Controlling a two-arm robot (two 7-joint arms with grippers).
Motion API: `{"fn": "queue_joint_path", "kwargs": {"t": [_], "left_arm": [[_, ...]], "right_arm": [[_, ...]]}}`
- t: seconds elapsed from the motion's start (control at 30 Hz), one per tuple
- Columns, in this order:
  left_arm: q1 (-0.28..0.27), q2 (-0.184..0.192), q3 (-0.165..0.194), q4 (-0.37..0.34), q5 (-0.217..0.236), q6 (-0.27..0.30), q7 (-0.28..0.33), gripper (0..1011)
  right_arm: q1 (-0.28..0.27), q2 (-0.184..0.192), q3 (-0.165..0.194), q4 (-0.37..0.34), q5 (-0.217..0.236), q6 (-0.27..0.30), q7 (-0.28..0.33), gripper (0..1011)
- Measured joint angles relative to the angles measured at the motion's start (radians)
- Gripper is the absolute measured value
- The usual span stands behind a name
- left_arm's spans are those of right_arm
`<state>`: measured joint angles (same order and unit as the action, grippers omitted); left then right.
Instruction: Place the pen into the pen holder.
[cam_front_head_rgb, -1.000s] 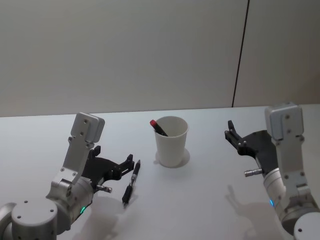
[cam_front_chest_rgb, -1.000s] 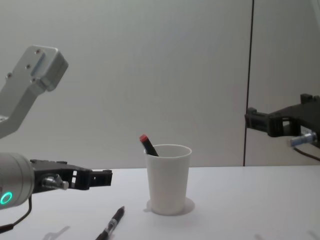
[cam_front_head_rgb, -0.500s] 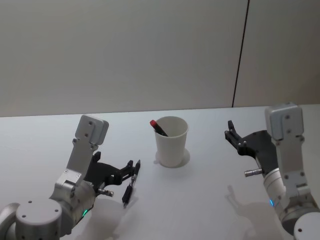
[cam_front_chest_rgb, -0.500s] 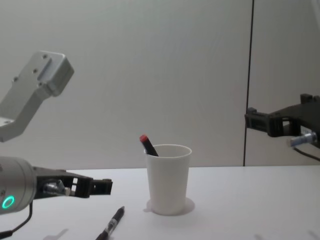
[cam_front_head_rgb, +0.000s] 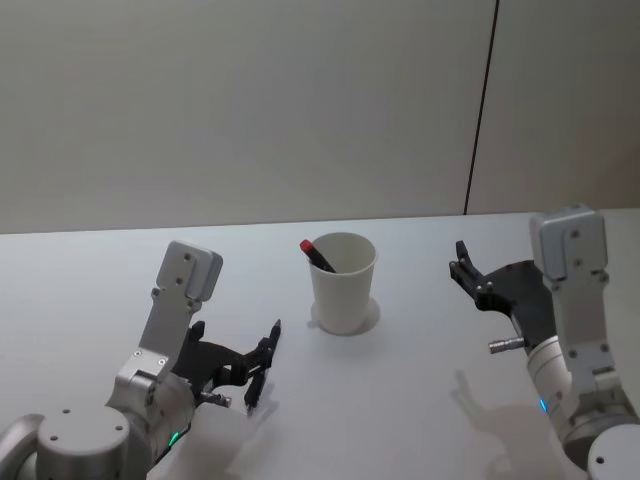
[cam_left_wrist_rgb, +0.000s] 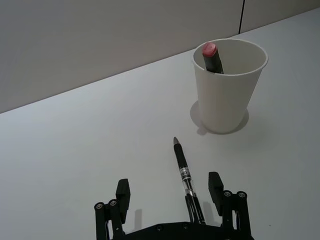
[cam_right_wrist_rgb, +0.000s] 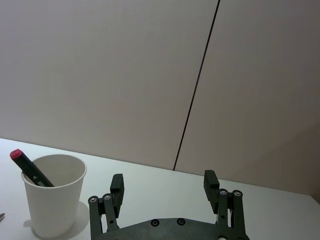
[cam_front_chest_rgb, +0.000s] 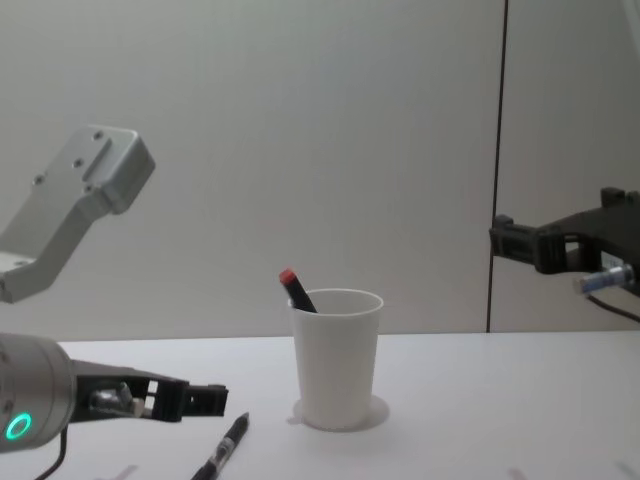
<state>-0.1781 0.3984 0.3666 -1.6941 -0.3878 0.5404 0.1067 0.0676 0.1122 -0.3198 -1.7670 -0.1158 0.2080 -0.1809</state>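
A black pen (cam_left_wrist_rgb: 183, 170) lies flat on the white table, a little left of and nearer to me than the pen holder (cam_front_head_rgb: 343, 285), a white paper cup (cam_left_wrist_rgb: 229, 92). A red-capped marker (cam_front_head_rgb: 317, 254) leans inside the cup. My left gripper (cam_left_wrist_rgb: 169, 190) is open and low over the table, its fingers (cam_left_wrist_rgb: 215, 184) above and to either side of the pen's near half without touching it. In the head view that gripper (cam_front_head_rgb: 262, 358) covers part of the pen (cam_front_head_rgb: 274, 332). My right gripper (cam_front_head_rgb: 462, 265) hangs open to the right of the cup, holding nothing.
The white table (cam_front_head_rgb: 420, 400) runs back to a plain grey wall (cam_front_head_rgb: 250, 110) with a dark vertical seam (cam_front_head_rgb: 482, 110). In the chest view the pen (cam_front_chest_rgb: 225, 450) lies at the bottom, left of the cup (cam_front_chest_rgb: 336, 360).
My left gripper has moved down towards the pen and is still above it. The pen, the cup and the right arm have not moved.
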Motion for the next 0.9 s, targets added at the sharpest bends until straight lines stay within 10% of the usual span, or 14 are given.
{"fn": "queue_joint_path", "kwargs": {"t": [0.9], "left_arm": [[0.009,-0.029,0.014,0.008,0.016,0.087,-0.023,1000]], "right_arm": [[0.0,0.0,0.0,0.0,0.0,0.0,0.0,1002]]}}
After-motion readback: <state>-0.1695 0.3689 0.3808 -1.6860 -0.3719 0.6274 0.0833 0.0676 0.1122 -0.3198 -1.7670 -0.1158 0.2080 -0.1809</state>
